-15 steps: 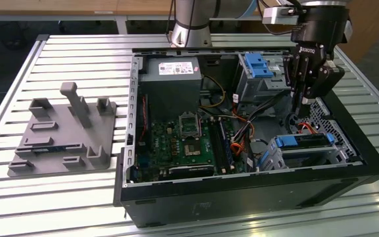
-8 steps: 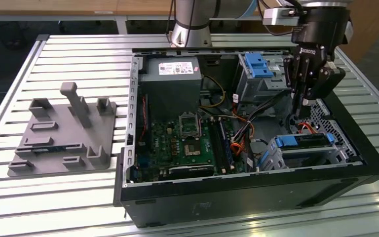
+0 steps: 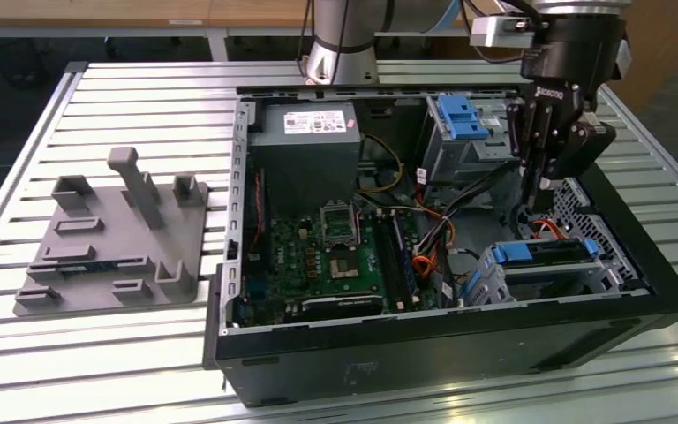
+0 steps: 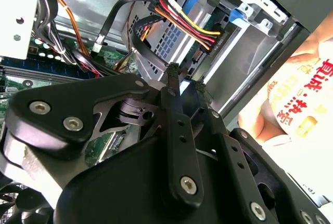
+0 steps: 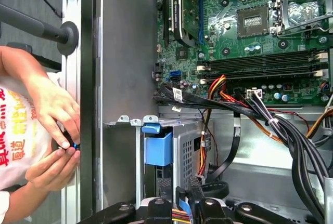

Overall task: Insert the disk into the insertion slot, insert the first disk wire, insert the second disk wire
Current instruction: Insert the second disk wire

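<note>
Lower right of the exterior view, nearest the camera: the disk lies in the insertion slot, blue carrier showing, inside the open computer case. Just behind it the first disk wire curls up, red. Gripper hangs right above that wire, fingers drawn narrow; cannot tell whether they pinch anything. Farther back, upper centre-right: taller cage with blue bracket. Mid left, on the slatted table: grey fixture plate.

Open computer case on slatted table; green motherboard inside (grey fixture plate beside case).
</note>
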Controlling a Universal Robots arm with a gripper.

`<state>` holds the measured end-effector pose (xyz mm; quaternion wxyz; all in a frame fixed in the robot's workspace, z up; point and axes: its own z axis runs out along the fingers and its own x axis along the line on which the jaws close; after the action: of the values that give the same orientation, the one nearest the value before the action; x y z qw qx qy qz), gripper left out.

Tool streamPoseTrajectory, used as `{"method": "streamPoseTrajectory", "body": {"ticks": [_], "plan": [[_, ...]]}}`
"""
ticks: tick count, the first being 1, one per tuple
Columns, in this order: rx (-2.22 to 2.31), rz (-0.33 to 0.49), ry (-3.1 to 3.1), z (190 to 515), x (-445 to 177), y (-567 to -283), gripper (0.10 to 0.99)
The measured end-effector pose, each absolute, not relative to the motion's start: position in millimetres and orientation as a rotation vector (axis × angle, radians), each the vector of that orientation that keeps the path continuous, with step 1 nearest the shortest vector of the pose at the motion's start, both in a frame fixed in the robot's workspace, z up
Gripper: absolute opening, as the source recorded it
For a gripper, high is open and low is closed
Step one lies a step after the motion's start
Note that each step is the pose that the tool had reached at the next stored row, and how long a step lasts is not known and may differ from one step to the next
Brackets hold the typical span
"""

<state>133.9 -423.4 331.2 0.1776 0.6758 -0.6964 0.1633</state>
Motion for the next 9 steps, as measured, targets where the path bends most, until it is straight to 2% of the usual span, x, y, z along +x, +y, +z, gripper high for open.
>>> {"method": "streamPoseTrajectory", "body": {"ticks": [9], "plan": [[1.916, 0.457, -1.974, 330.8, 133.9, -423.6, 0.251]]}}
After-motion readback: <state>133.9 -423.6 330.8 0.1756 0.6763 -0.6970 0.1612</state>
